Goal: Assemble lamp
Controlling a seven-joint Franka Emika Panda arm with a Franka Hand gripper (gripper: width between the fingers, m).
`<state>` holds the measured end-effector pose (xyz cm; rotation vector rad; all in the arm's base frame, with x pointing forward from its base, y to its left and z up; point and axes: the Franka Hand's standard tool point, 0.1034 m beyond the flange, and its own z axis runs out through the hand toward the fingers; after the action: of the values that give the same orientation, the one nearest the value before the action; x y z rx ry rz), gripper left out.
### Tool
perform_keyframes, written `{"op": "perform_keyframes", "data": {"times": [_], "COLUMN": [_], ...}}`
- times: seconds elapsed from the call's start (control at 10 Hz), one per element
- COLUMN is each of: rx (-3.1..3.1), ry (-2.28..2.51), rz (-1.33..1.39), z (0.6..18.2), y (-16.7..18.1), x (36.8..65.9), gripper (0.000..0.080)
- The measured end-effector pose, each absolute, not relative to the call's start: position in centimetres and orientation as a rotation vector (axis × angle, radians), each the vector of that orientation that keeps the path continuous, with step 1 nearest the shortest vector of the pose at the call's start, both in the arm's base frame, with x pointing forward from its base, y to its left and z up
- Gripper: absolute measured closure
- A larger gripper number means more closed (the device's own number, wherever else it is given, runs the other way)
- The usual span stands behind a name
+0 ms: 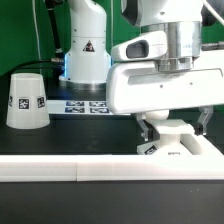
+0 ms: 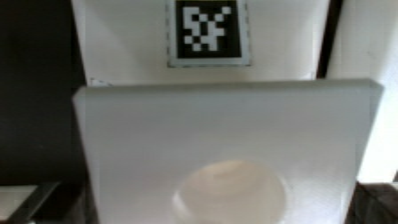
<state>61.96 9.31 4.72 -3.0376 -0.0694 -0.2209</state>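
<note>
Base (image 1: 165, 150) at counter's front edge is straddled by gripper (image 1: 174, 127); clamping cannot be told.

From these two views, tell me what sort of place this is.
Probably a robotics lab bench for assembly trials. The shade carries black-and-white square tags, the marker board lies flat on the black table, and a long white rail bar crosses the foreground.

The shade (image 1: 25, 100) and base (image 2: 222, 130) look like smooth matt white plastic. The surface (image 1: 60, 143) is a dull matt black.
</note>
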Motion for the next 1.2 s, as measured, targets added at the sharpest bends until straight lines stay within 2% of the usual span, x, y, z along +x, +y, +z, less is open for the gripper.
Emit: {"op": "perform_keyframes", "data": {"times": [0.3, 0.5, 0.9, 1.2], "rx": [-3.045, -3.052, -3.069, -3.063], "ry": [-0.086, -0.081, -0.022, -0.258], "rz": [-0.199, -0.178, -0.087, -0.18], "z": [6.7, 8.3, 8.0, 7.4], "y": [9.3, 9.5, 9.5, 10.1], "x": [58.5, 54.7, 48.0, 46.1], "gripper": [0.0101, 0.0101, 0.0101, 0.0101]}}
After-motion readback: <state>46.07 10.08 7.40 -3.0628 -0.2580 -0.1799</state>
